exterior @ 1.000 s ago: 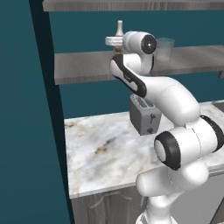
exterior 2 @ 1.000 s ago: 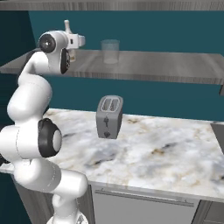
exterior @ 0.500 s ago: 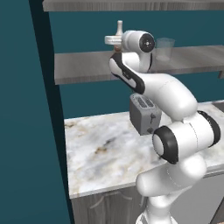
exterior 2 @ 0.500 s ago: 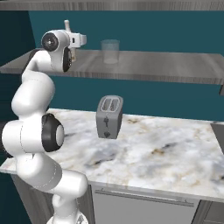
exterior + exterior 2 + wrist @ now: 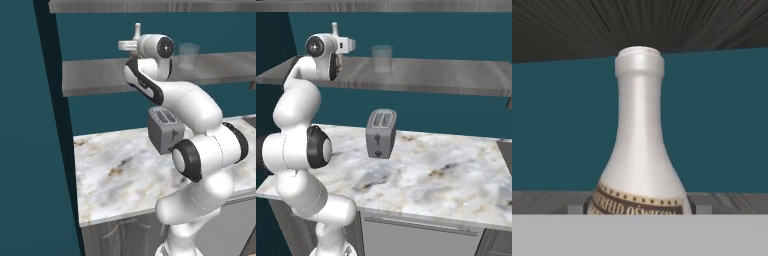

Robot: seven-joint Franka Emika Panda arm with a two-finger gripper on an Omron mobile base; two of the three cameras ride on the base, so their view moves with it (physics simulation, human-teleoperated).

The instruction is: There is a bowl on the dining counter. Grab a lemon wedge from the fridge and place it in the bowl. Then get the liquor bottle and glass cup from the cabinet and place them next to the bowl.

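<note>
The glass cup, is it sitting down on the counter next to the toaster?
No, the glass cup stands up on the grey shelf, while the toaster sits below it on the marble counter.

Liquor bottle [image 5: 639, 150] carried a brown label band; lettering was partly cut off (roughly "…ERFEID", not reliably legible).
</note>
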